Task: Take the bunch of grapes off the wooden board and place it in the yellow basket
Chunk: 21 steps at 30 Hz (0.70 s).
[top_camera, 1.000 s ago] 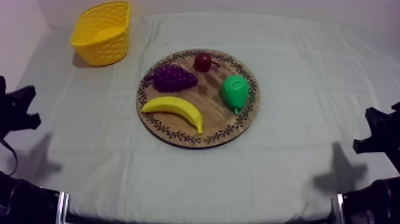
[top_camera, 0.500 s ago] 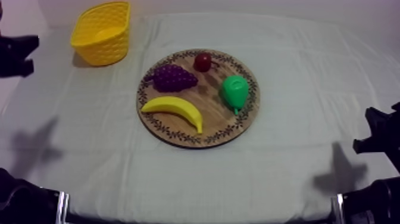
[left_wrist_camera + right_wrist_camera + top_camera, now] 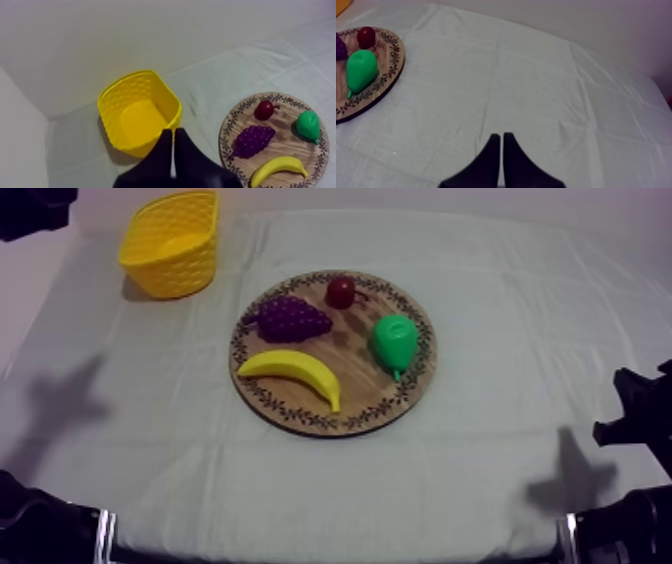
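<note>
we find the grapes [image 3: 289,318] by the board's [image 3: 300,412] far-left rim | basket [image 3: 188,276] at the surface's [image 3: 520,318] far-left corner | left pincer [image 3: 173,131] near it, fingers together; right pincer [image 3: 501,135] far from it, fingers likewise | risk: descending unopened, we shove the grapes into the small red fruit [image 3: 341,291]

The round wooden board [image 3: 362,393] with its patterned rim lies in the middle of the cloth-covered surface [image 3: 520,318]. Four toy fruits rest on it. The bunch of grapes [image 3: 291,318] is at the far left, and the small red fruit [image 3: 341,291] is near it by the far rim. The pear [image 3: 395,341] is on the right and the banana [image 3: 293,372] along the near left. The yellow basket [image 3: 172,243] stands upright at the far left corner, well apart from the board. A black part of the left arm [image 3: 35,208] shows left of the basket. The right arm [image 3: 640,420] sits low at the right edge.
</note>
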### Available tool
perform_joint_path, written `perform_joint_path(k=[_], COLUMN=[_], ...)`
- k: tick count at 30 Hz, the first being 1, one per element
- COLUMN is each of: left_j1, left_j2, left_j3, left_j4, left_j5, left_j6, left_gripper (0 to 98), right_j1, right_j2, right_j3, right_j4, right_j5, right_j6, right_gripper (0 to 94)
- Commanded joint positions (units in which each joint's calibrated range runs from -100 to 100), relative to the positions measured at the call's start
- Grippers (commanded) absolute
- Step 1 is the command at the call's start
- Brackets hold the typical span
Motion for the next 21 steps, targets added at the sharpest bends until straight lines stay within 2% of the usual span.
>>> perform_joint_path(k=[1, 21], left_j1=[0.19, 3.16], left_j2=[2.80, 24.37], left_j3=[-2.06, -19.61], left_j4=[-0.09, -1.18], left_j5=[0.16, 0.34], left_j6=[-0.19, 0.04], left_gripper=[0.0, 0.0], right_j1=[0.00, 0.00], right_j2=[-0.02, -0.02], right_j3=[-0.01, -0.01], right_j4=[0.01, 0.01], right_j5=[0.01, 0.01], right_j6=[0.00, 0.00], right_gripper=[0.5, 0.5])
